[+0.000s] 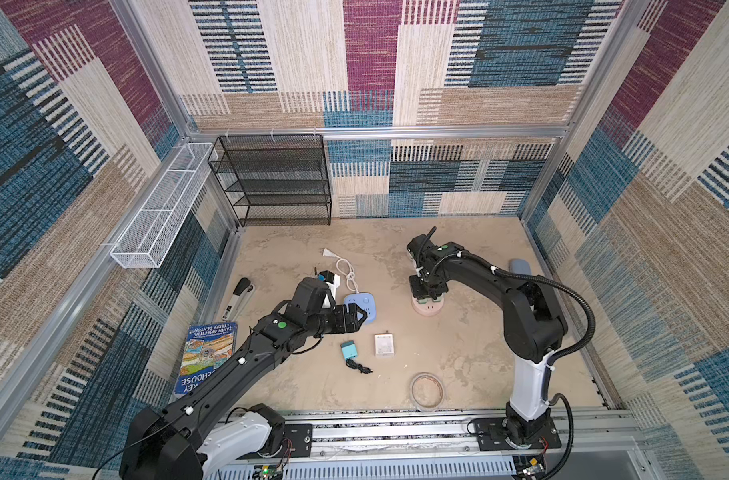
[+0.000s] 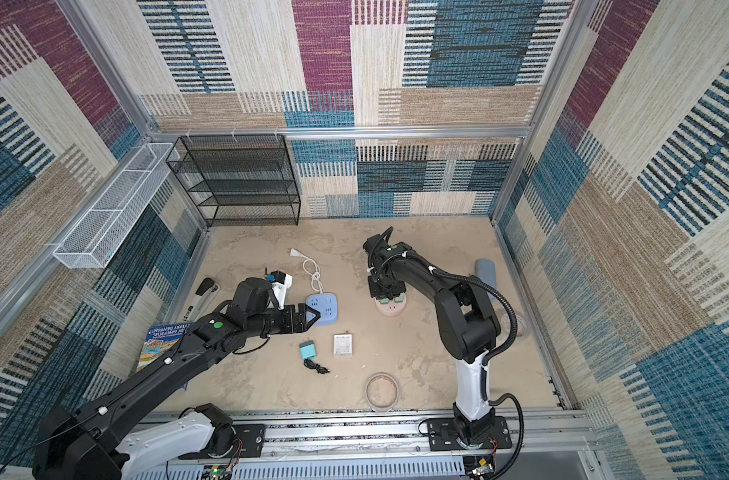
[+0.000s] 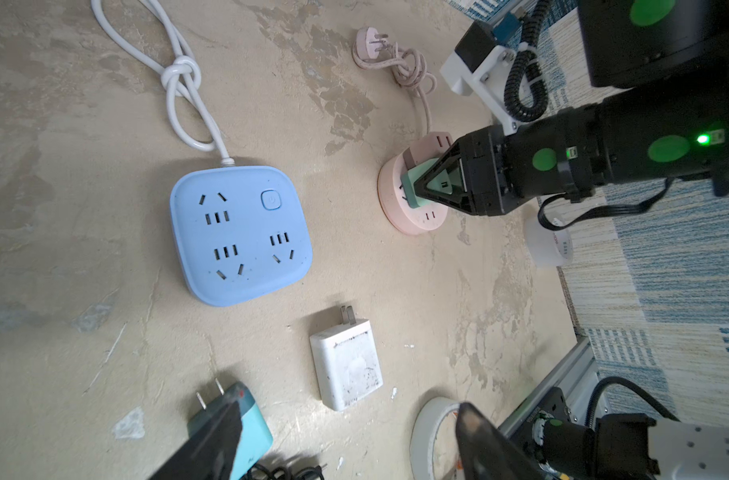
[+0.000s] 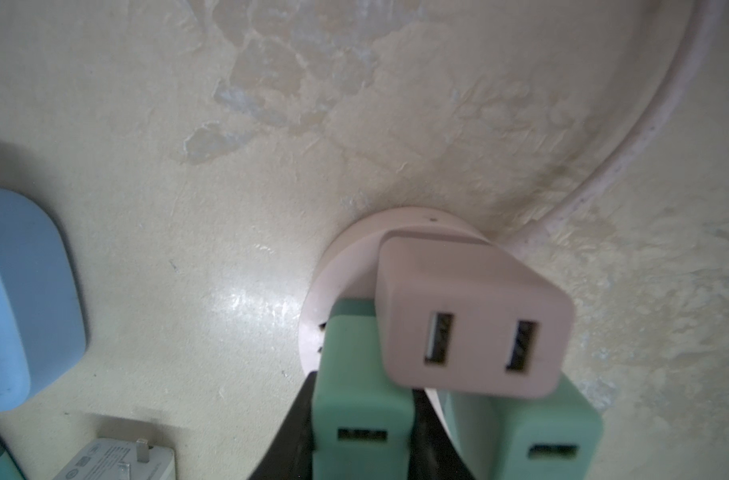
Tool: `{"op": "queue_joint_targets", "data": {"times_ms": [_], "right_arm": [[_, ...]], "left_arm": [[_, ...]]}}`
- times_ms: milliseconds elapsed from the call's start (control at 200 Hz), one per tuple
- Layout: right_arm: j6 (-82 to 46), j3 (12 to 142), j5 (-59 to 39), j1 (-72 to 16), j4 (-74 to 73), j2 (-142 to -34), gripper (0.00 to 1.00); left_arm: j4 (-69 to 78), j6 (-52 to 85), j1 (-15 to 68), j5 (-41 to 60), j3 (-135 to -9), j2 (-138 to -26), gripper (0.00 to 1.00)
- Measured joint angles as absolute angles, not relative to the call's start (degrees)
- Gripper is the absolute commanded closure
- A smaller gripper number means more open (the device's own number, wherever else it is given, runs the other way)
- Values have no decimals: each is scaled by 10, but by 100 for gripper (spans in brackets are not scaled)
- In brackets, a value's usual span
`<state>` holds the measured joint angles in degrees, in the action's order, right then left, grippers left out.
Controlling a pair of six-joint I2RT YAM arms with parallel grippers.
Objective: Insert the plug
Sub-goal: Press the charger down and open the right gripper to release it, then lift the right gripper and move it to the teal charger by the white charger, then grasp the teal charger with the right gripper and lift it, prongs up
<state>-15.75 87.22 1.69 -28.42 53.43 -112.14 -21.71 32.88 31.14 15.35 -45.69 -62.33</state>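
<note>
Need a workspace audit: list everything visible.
square strip: 1, blue, centre
round strip: 1, pink, right of it
green adapter: 2, green, on round strip
pink adapter: 1, pink, beside them
plug: 1, pink, near round strip
charger: 2, white and teal, near square strip
tape roll: 2, tan front, clear right
book: 1, blue, left
stapler: 1, black, left
shelf: 1, black, back
basket: 1, white, left wall
cylinder: 1, grey, right
left end effector: 1, black, open, by square strip
right end effector: 1, black, around one green adapter
</note>
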Motion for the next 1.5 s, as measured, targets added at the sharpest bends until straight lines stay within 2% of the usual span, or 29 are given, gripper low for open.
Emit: {"op": "queue_joint_targets", "data": {"times_ms": [115,285,641,841,997,1112,1362,1502], "right_arm": [[-153,865,4,-283,537,-1118,56],[-153,865,-10,-284,530,-1096,52],[-154,870,-12,-284,538,-1048,51],[-174,823,10,-295,514,-967,52],[-213,748,0,-342,447,-874,54],[-248,737,0,-393,406,-852,55],[-290,743,29,-503,370,-907,56],[-305,748,31,-545,357,-954,50]], "left_arm": [[-218,330,311,153,-460,-616,14],[-224,330,311,152,-467,-611,14],[-230,330,311,151,-471,-615,13],[-230,330,311,152,-470,-622,13],[-230,330,310,151,-466,-615,13],[-239,330,310,142,-464,-605,13],[-275,328,297,121,-438,-568,13],[-299,334,276,108,-413,-520,12]]}}
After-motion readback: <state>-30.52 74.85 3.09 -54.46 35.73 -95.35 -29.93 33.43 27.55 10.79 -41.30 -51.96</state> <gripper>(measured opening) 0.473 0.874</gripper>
